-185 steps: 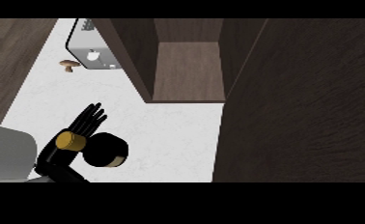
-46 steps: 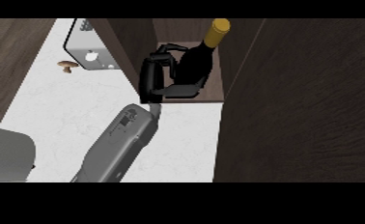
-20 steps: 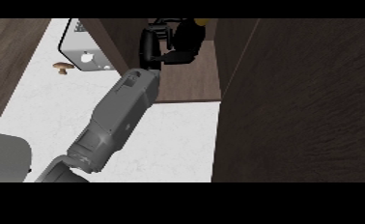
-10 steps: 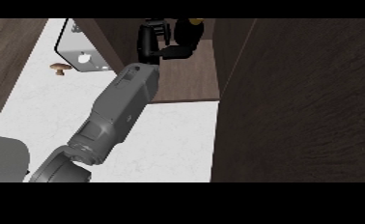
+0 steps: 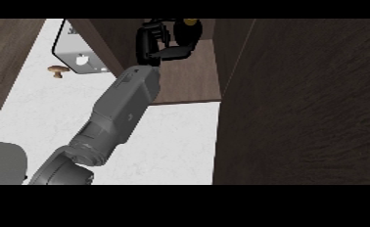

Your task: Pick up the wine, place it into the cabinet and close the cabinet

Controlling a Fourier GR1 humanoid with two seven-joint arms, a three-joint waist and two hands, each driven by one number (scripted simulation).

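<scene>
I had the wine bottle [image 5: 188, 31] well inside the open cabinet [image 5: 195, 77], at the back of the shelf near the top of the head view, so the carrying part of the job looked nearly done. My left hand [image 5: 153, 42] was curled round the bottle's dark body, thumb reaching across under it, and I could not tell whether the bottle's base was resting on the shelf yet. What I judged was left: set it down, let go, pull the arm out, and swing the cabinet door [image 5: 303, 103] shut; that door stood open as the big dark panel on the right. My right hand did not show anywhere.

Compared with half a second earlier, the hand and bottle had moved only a touch deeper; compared with a couple of seconds before, when the bottle stood near the front of the shelf with its gold cap plainly showing, it had travelled a good way back. The white board [image 5: 76, 55] and the small mushroom [image 5: 57, 69] on the counter [image 5: 173, 133] had not shifted
</scene>
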